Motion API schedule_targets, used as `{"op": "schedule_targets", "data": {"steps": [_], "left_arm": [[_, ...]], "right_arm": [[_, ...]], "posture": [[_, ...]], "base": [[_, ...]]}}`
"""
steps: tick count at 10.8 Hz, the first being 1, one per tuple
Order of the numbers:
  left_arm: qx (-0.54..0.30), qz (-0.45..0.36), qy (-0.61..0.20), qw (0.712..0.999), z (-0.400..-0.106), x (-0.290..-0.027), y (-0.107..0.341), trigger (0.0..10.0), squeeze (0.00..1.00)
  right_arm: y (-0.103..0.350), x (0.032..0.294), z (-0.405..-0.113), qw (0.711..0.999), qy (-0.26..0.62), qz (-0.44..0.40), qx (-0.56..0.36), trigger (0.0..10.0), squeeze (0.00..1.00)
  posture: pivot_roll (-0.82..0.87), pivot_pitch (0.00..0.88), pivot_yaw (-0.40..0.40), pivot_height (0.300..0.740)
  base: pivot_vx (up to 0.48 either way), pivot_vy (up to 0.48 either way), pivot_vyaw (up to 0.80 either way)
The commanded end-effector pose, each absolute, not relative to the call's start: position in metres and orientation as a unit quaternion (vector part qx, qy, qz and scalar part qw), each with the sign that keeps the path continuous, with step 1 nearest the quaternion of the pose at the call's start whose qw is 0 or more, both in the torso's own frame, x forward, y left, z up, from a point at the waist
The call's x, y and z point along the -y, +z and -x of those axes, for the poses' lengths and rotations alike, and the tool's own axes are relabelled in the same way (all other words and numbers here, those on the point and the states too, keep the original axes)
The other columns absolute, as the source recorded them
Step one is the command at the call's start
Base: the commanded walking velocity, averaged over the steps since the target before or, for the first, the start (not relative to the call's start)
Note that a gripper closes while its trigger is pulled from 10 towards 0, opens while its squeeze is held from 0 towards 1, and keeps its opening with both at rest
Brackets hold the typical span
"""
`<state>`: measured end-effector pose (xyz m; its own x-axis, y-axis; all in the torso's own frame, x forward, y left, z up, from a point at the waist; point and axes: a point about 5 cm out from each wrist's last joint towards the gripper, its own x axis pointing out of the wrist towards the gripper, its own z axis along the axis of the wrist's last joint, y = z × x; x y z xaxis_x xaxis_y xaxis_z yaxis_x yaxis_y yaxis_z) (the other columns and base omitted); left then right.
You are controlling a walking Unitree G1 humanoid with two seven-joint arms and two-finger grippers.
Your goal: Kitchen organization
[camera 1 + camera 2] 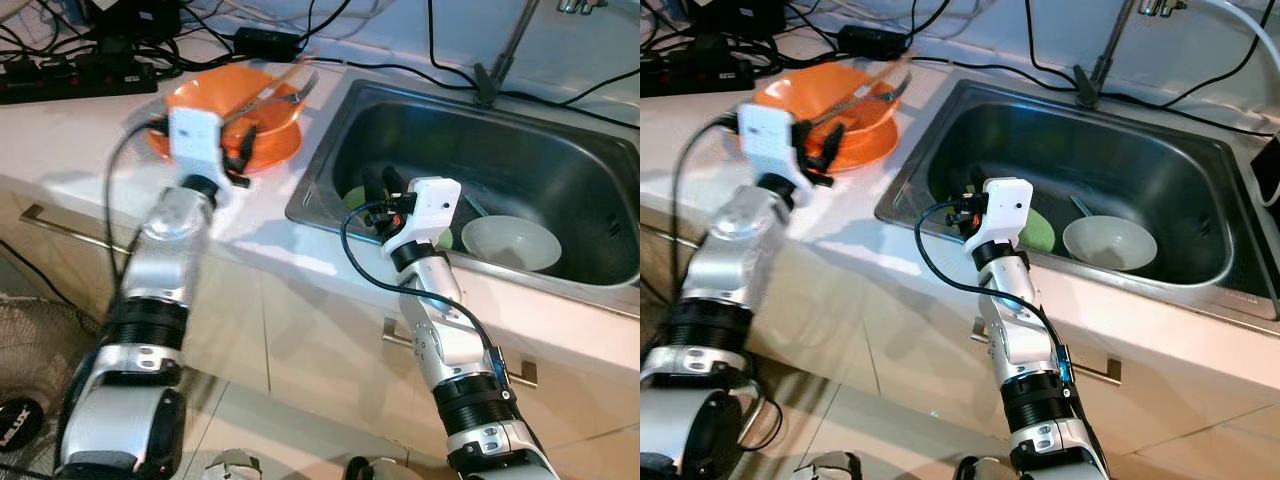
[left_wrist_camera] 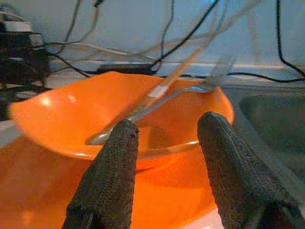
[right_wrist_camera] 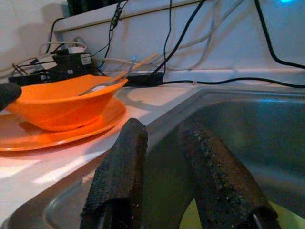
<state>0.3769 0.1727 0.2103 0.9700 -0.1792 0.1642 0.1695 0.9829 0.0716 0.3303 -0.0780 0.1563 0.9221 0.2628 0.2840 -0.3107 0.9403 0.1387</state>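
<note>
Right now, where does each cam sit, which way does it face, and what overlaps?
Left eye: head, looking down at counter and sink; both silver arms show.
Right eye: same, shifted; white bowl in the sink.
Left wrist: behind the open left gripper, facing the orange bowl holding utensils.
Right wrist: low over the sink, behind the open right gripper.
Shared: both wrist views catch the orange bowl on its orange plate.

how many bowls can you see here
2. An orange bowl sits on an orange plate on the counter left of the sink; a white bowl lies in the sink. The right arm may hide more.
</note>
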Motion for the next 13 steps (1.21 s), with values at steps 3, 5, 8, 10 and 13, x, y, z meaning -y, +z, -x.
{"op": "schedule_targets", "data": {"steps": [3,5,8,10,13], "left_arm": [[0.086,-0.031,-0.070,0.993,-0.374,-0.181,0.215,10.0,0.00],[0.086,-0.036,-0.058,0.994,-0.373,-0.187,0.217,10.0,0.00],[0.155,-0.016,-0.125,0.980,-0.368,-0.159,0.247,10.0,0.00],[0.153,-0.004,-0.157,0.976,-0.373,-0.141,0.247,10.0,0.00],[0.117,0.022,-0.144,0.982,-0.388,-0.140,0.235,10.0,0.00]], "right_arm": [[0.157,0.077,-0.332,0.976,0.151,-0.089,0.132,10.0,0.00],[0.156,0.079,-0.331,0.976,0.149,-0.088,0.131,10.0,0.00],[0.155,0.080,-0.332,0.976,0.145,-0.090,0.132,10.0,0.00],[0.155,0.080,-0.332,0.977,0.144,-0.090,0.131,10.0,0.00],[0.155,0.083,-0.332,0.977,0.139,-0.087,0.133,10.0,0.00]], "posture": [[0.12,0.067,-0.060,0.740],[0.12,0.072,-0.060,0.740],[0.12,0.079,-0.059,0.740],[0.12,0.076,-0.057,0.740],[0.10,0.077,-0.053,0.740]], "base": [[0.000,0.000,0.00],[0.000,0.000,0.00],[0.000,0.000,0.00],[0.000,0.000,0.00],[0.000,0.000,0.00]]}}
